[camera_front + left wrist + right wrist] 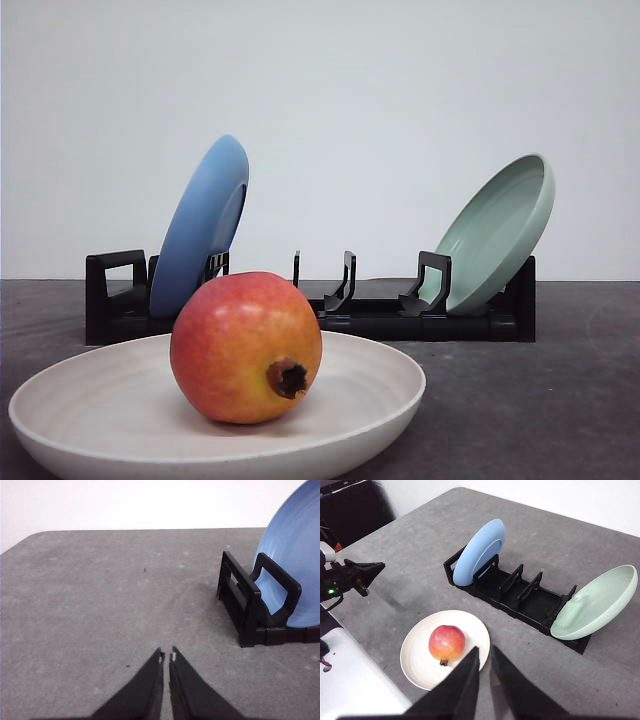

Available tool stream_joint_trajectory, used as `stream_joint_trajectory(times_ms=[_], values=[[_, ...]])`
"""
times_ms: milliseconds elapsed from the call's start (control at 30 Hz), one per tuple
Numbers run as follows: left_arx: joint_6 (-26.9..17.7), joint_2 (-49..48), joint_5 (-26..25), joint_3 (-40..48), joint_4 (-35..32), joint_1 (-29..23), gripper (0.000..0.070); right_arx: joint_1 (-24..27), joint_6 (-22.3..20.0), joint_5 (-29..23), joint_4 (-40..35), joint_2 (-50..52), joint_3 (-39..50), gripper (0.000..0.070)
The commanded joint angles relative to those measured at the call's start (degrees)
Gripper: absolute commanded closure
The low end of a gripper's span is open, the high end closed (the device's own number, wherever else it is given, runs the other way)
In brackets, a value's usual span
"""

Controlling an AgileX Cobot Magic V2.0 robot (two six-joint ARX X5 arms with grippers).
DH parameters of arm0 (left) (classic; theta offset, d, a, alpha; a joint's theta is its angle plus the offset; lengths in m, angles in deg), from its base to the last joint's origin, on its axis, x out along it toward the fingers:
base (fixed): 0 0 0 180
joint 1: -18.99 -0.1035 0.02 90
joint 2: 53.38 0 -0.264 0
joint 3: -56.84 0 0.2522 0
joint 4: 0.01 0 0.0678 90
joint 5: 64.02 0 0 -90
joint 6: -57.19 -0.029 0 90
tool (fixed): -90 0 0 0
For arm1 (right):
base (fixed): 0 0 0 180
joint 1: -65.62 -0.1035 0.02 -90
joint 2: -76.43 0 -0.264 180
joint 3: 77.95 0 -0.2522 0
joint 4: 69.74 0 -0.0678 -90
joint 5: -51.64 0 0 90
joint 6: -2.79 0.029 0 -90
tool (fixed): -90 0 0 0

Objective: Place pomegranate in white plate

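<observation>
Pomegranate [245, 347] sitting in the white plate [90, 400], calyx tipped toward the front, nothing touching it. Looks done, placement made. Right gripper [483, 653] up above the table beside the plate, fingers near-closed with a narrow gap, empty. Left gripper [166, 657] low over bare table [100, 605], tips almost together, holding nothing. Blue plate [205, 225] and green plate [500, 230] leaning in the black rack [350, 310] behind, untouched

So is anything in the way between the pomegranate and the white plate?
No, nothing is in the way. The pomegranate already sits inside the white plate. The rack with the blue plate and green plate stands behind it, apart. The right gripper hangs above the plate's edge, nearly shut and holding nothing.
</observation>
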Motion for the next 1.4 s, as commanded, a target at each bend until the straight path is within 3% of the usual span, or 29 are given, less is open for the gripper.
stream_joint_trajectory(times_ms=[0,500,667,800,1033,1267,1367], values=[[-0.2,-0.1,-0.4,0.5,0.2,0.0,0.0700,-0.4,0.1,0.0,-0.7,-0.3,-0.9,0.0665],[-0.2,-0.1,-0.4,0.5,0.2,0.0,0.0700,-0.2,0.1,-0.3,-0.7,-0.3,-0.9,0.0665],[-0.2,-0.1,-0.4,0.5,0.2,0.0,0.0700,8.8,-0.7,1.6,-2.9,0.5,1.5,0.0665],[-0.2,-0.1,-0.4,0.5,0.2,0.0,0.0700,20.0,-2.4,3.2,-15.1,4.7,12.1,0.0665],[-0.2,-0.1,-0.4,0.5,0.2,0.0,0.0700,34.9,-8.1,3.0,-42.4,17.0,42.1,0.0665],[-0.2,-0.1,-0.4,0.5,0.2,0.0,0.0700,40.0,-13.3,-1.1,-54.9,25.6,61.9,0.0665],[-0.2,-0.1,-0.4,0.5,0.2,0.0,0.0700,40.6,-13.5,-3.9,-58.3,28.2,67.5,0.0665]])
